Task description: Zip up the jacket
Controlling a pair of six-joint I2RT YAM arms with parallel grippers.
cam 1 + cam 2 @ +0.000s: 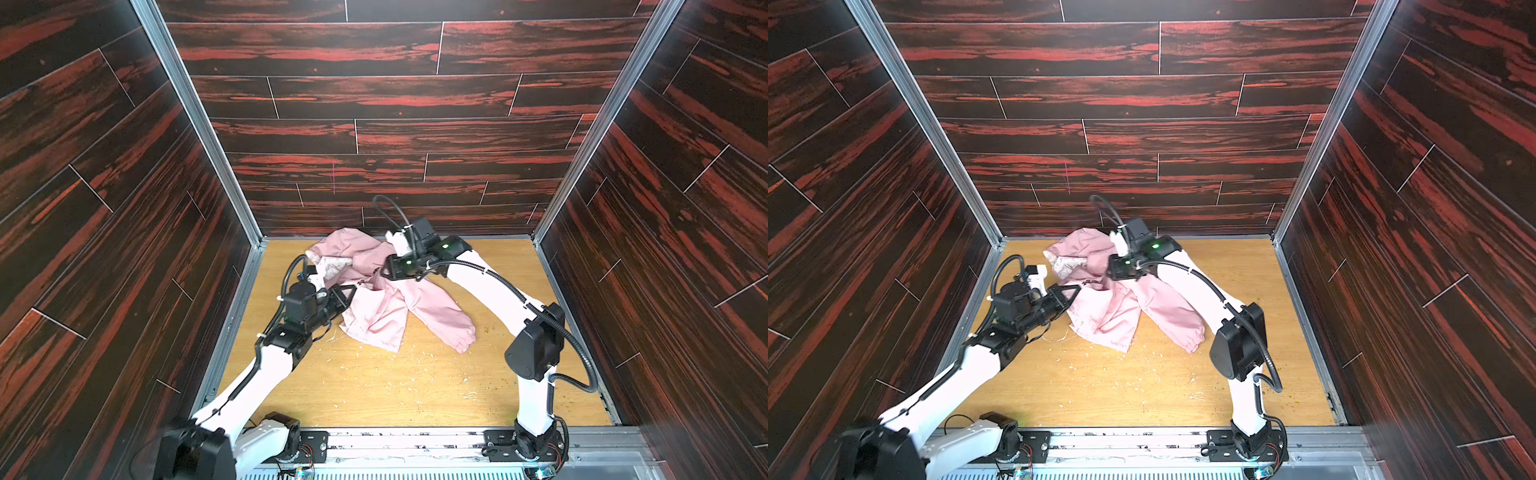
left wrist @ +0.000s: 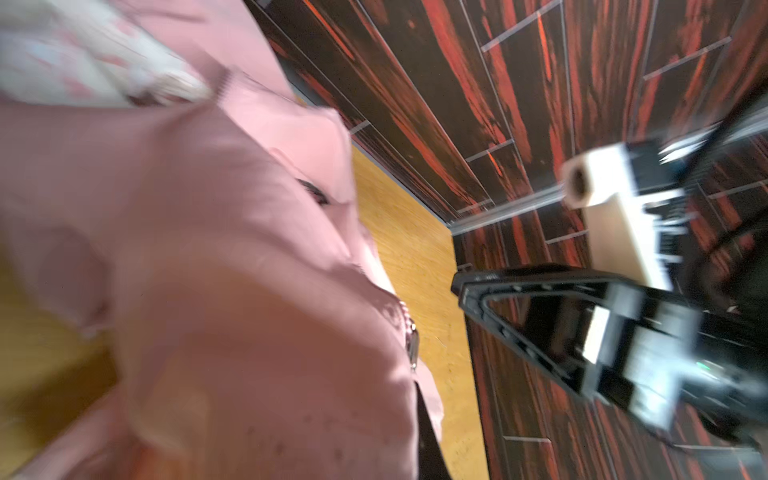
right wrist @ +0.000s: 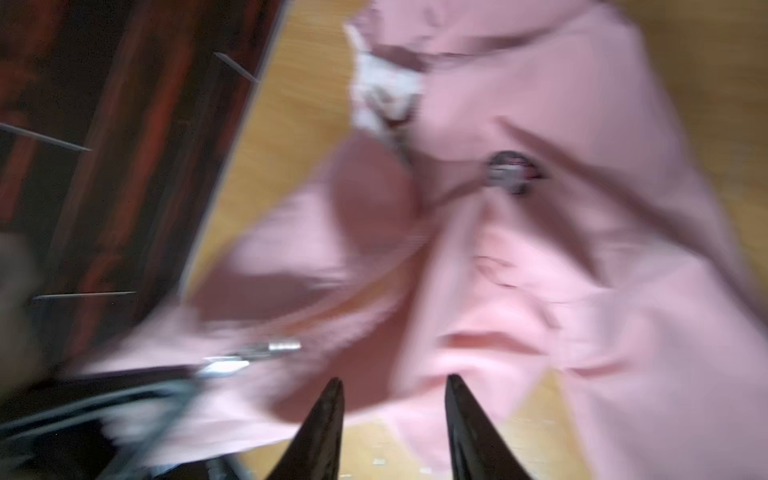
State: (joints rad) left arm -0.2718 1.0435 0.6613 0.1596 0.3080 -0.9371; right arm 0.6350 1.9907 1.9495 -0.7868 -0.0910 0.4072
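Jacket lies crumpled on the bench, toward the far wall, with one sleeve and its gathered cuff flung out to the right in both top views. My left pincer is pressed together on the jacket's left edge, and the fabric draws toward it. The metal zipper pull hangs just beside that grip. My right pincer is spread with nothing between its tips, and it hovers above the garment near the dark chest logo. Both wrist views are blurred, so I cannot tell whether the zipper teeth are joined.
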